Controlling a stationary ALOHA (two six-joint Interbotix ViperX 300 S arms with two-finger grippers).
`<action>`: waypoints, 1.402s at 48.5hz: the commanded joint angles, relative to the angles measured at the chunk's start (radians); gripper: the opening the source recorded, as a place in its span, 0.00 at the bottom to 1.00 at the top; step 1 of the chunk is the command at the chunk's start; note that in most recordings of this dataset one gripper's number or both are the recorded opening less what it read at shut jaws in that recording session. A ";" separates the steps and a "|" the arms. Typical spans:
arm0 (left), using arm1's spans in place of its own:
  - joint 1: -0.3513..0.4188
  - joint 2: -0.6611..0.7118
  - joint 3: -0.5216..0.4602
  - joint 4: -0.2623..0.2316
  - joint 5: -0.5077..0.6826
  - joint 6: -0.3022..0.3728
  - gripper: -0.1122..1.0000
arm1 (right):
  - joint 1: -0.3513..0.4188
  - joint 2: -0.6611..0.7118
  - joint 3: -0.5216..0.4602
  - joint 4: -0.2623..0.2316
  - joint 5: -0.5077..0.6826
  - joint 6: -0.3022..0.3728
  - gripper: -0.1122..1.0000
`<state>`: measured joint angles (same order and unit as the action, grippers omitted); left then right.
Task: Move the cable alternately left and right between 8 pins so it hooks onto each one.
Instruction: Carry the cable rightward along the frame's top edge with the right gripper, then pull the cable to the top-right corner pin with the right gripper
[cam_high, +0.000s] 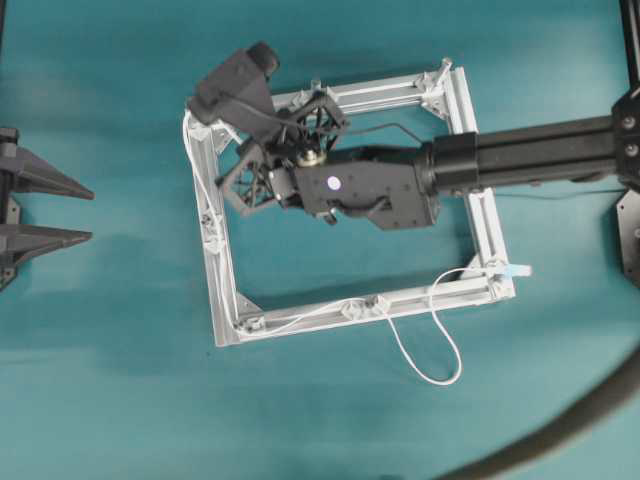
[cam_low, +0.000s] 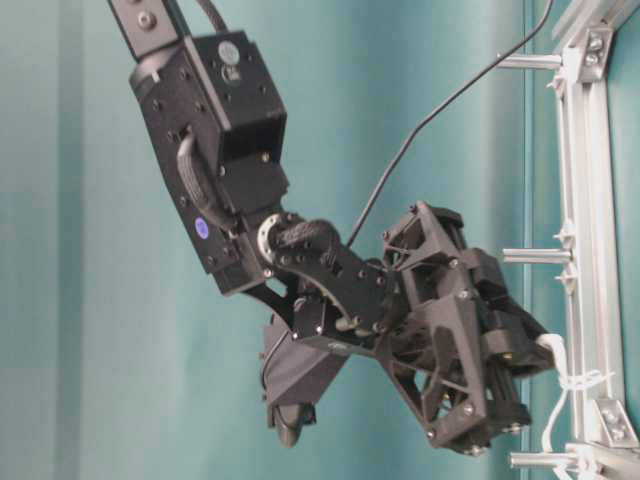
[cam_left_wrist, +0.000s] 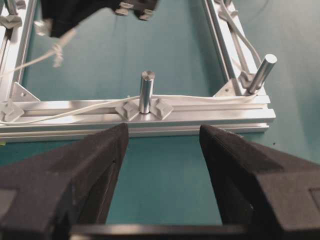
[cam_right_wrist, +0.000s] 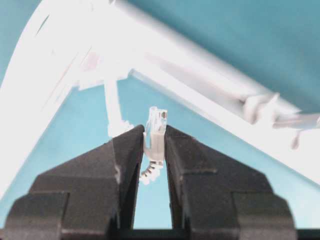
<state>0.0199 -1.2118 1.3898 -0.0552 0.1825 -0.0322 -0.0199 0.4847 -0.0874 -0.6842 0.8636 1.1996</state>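
Showing as a thin, white, limp cable (cam_high: 440, 383), smooth and round in section, ending in a small boxy plug (cam_right_wrist: 156, 125) of clear plastic with a ribbed pale boot beneath it. In the overhead view, lying along the lower bar of the square frame (cam_high: 380, 95), spilling off it in one loose loop onto the table (cam_high: 120, 400), then running up the left bar toward the upper left corner. In the left wrist view, passing just beside the base of the middle one of the pins (cam_left_wrist: 146, 92) and curving round the base of the corner one.

Being pinched at the plug between the two black, matte, wedge-shaped fingers of the right end effector (cam_right_wrist: 154, 137), closed on it with only the plug's width between them, hanging over the frame's upper left corner.

Standing wide apart and holding nothing at the left end effector (cam_left_wrist: 162, 135), hovering just outside the frame's left bar, its tapered black fingers rough and grainy in texture.

Gleaming as brushed silver aluminium with grooved, straight bars and triangular corner brackets; rising from small whitish diamond-shaped bases as short polished cylinders with flat tops; spreading underneath as a flat, even teal surface.
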 joint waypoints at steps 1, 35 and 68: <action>-0.002 0.006 -0.012 0.002 -0.006 0.005 0.67 | 0.021 -0.058 0.009 -0.006 -0.057 -0.009 0.24; -0.002 0.006 -0.012 0.002 -0.006 0.005 0.67 | 0.035 -0.282 0.353 -0.006 0.048 0.120 0.24; -0.002 0.006 -0.012 0.002 -0.006 0.005 0.67 | -0.011 -0.425 0.603 -0.124 0.212 0.037 0.24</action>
<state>0.0199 -1.2118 1.3898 -0.0552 0.1825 -0.0322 -0.0199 0.0874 0.5170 -0.7532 1.0492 1.2333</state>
